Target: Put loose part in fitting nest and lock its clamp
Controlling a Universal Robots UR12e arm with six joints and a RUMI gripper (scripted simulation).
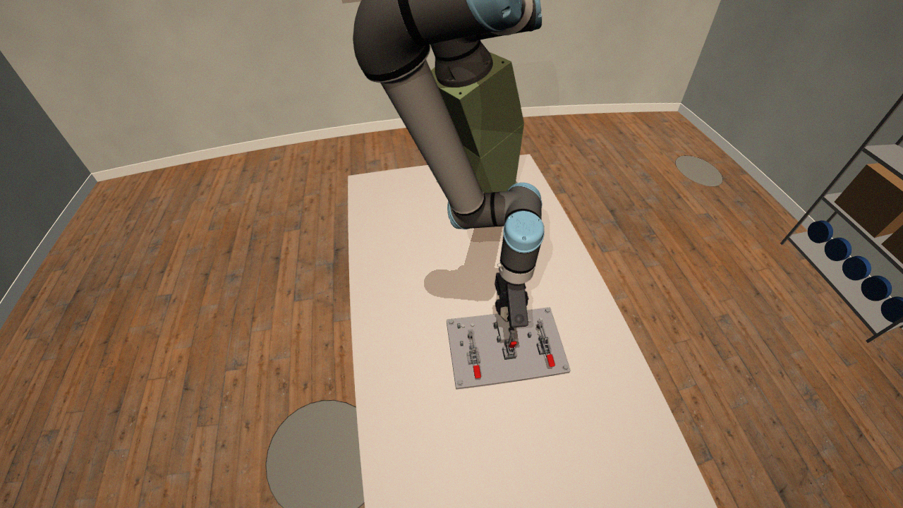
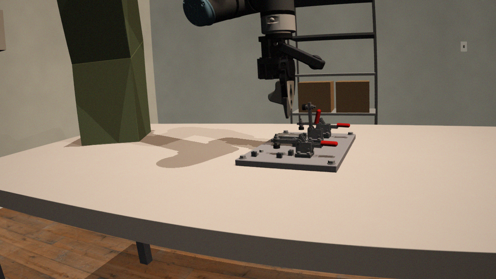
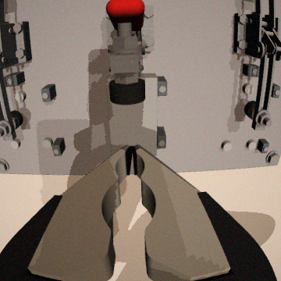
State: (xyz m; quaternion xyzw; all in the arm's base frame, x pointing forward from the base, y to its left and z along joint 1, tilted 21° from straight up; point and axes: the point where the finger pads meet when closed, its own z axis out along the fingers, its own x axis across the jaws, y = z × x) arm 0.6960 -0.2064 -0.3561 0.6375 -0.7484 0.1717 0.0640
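My gripper [image 2: 287, 116] [image 3: 132, 147] is shut and empty, its tips above the near end of the middle nest. The part, a flat pale grey plate [image 3: 149, 113], lies in that nest, its long edge beside two side blocks [image 3: 161, 87] [image 3: 161, 137]. Its contact with the stop block is hidden. The middle clamp's bar [image 2: 309, 119] [image 3: 127, 91] stands upright, its black tip above the part in the wrist view. Its red handle [image 1: 512, 344] [image 2: 317, 116] [image 3: 126, 9] also points up. This clamp is open.
The fixture plate [image 1: 517, 372] [image 2: 287, 164] carries two outer clamps with bars down and red handles [image 1: 477, 372] [image 1: 550, 360] [image 2: 328, 143] [image 2: 343, 124] lying flat, one on each side of the middle nest. Bolt heads stand at the plate's corners. A green pedestal [image 1: 492, 126] [image 2: 107, 100] stands behind.
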